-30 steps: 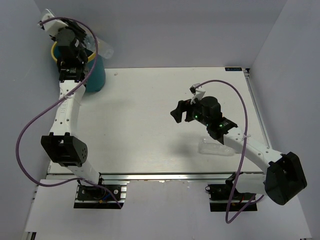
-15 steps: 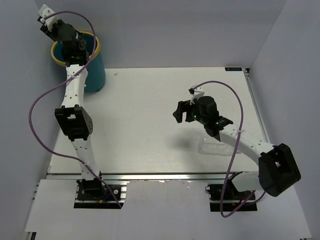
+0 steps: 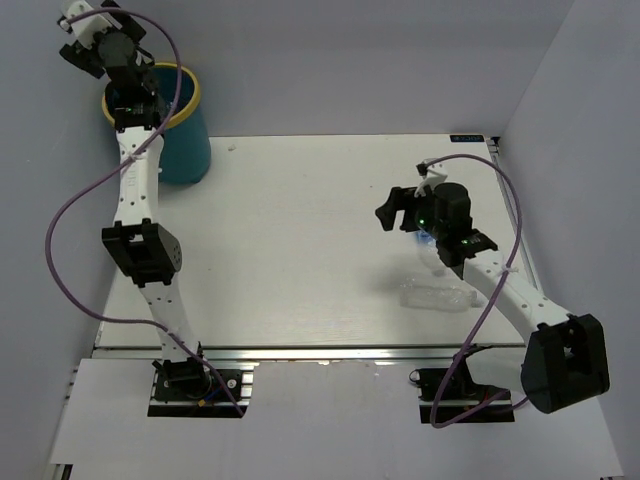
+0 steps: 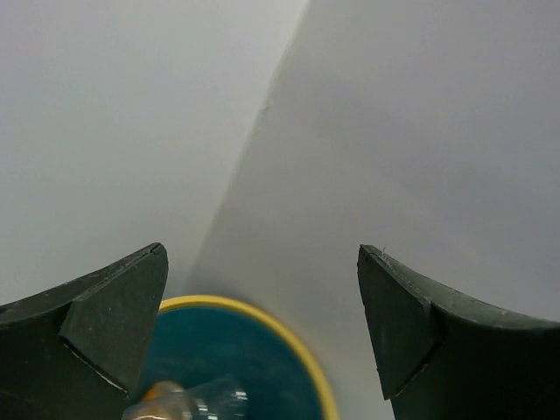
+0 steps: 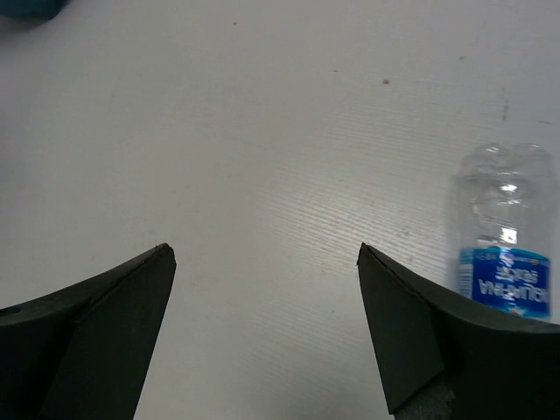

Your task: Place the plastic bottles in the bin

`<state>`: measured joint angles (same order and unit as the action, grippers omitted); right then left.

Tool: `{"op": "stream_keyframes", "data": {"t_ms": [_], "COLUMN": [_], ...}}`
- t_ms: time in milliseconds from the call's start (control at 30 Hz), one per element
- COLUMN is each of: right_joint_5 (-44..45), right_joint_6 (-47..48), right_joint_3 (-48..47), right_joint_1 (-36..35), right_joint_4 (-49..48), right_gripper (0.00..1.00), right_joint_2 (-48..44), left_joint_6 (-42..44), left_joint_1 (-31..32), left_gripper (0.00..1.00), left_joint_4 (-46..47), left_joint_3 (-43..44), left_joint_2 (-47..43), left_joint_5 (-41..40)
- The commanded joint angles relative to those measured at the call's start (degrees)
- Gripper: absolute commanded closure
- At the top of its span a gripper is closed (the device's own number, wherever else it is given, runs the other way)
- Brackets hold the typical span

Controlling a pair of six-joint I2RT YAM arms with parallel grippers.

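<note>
Teal plastic with a yellow rim, the round bin (image 3: 185, 150) sits directly beneath the left hand (image 4: 262, 262), whose fingers are spread wide with nothing between them. Just below its fingertips a clear plastic bottle with an orange tint at one end (image 4: 188, 402) lies inside the bin. The right hand (image 5: 262, 254) is equally wide and empty, hanging over the white table (image 3: 290, 230). The clear, crumpled plastic bottle with a blue label (image 5: 503, 236) is not between its fingers but just outside the finger on the right of the wrist view, and I cannot tell whether that bottle stands or lies. Another clear, unlabelled bottle (image 3: 432, 295) lies behind this hand, under its forearm. The likeliest failure, I judge, is a descent from this offset: that finger would land on the labelled bottle or nudge it aside, and so light a shell would skid or roll out of reach. Even once centred, thin crushed plastic may buckle and squirt free under a hard squeeze. The bottle under the forearm could be swept along by a low arm. On the other side, a careless drop of the left hand could catch the rim and tip the bin.
</note>
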<state>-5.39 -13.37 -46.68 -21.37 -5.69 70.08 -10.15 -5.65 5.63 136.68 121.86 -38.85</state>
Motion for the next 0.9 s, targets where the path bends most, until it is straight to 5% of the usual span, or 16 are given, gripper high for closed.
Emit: {"op": "stream_keyframes", "data": {"t_ms": [0,133,267,300,400,533,667,867], "right_joint_5": [2.91,8.63,10.83,12.84,11.55,12.15,13.21,10.49], "right_joint_6": [1.24,3.26,3.43,5.0,6.68,4.06,2.99,3.78], "right_joint_3": [0.09,1.67,2.72,3.08,2.56,-0.08,-1.31,-2.54], "right_joint_1": [4.29,8.61,12.48,12.66,12.93,13.28,13.63,13.63], "right_joint_4": [4.79,5.61,6.31,6.31,4.81,5.6,7.26,6.66], "right_gripper": [0.11,0.11,0.11,0.11,0.11,0.11,0.14,0.42], "right_joint_2": [-0.39,1.37,4.62,6.28,10.75,15.95,20.43,20.97], "left_joint_6": [-8.73,-19.36,-30.95,-32.11,-32.57,-24.31,-23.95,-25.44], "left_joint_1": [0.11,0.11,0.72,1.16,5.98,17.4,19.01,20.24], "left_gripper": [0.02,0.02,0.02,0.02,0.02,0.02,0.02,0.02], "left_joint_4": [-7.62,-12.74,-6.97,-0.16,6.58,1.14,5.35,5.97], "left_joint_3": [1.75,-7.46,-30.89,-43.65,-61.9,-70.38,-77.87,-77.18], "left_joint_2": [-9.35,-17.94,-27.95,-29.91,-35.46,-37.92,-39.51,-36.97], "left_joint_5": [12.02,26.25,46.55,52.76,53.98,50.98,56.25,57.38]}}
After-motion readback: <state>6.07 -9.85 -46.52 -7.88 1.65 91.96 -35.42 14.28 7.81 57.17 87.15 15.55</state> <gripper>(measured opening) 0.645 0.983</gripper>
